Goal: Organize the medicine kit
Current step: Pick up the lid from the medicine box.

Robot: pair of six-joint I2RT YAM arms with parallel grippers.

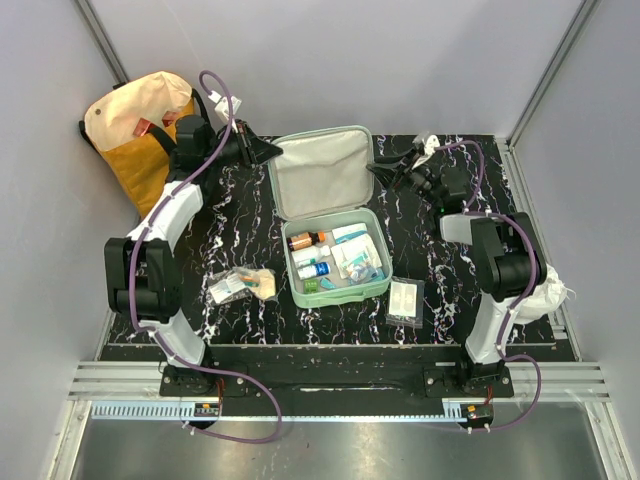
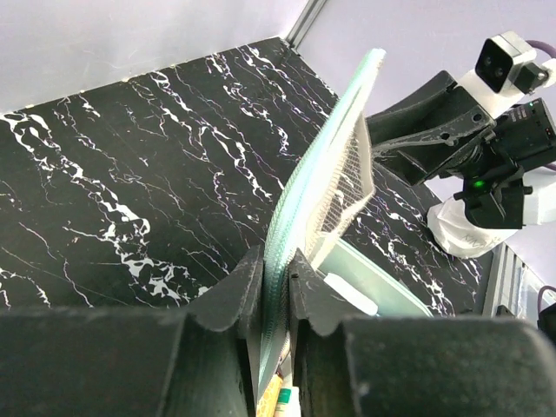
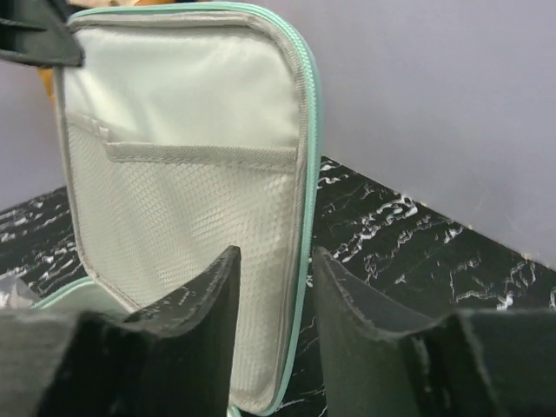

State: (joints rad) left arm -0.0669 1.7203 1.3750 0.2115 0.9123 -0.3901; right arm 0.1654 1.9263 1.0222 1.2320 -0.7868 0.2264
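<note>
The medicine kit [image 1: 322, 172] lies open in the middle of the table, its mint-green lid raised and its base tray [image 1: 297, 283] holding small bottles [image 1: 308, 240] and packets. My left gripper [image 1: 272, 151] is shut on the lid's left edge. In the left wrist view the zip rim [image 2: 326, 182] is pinched between the jaws of the left gripper [image 2: 276, 261]. My right gripper [image 1: 376, 166] is at the lid's right edge. In the right wrist view that gripper [image 3: 274, 261] is open, straddling the lid's teal edge [image 3: 306, 174] with gaps on both sides.
A yellow-and-cream tote bag [image 1: 135, 130] leans in the back left corner. A clear packet [image 1: 240, 285] lies left of the tray and a flat white pack [image 1: 405, 300] lies to its right. A white wad [image 1: 553, 290] sits by the right arm's base.
</note>
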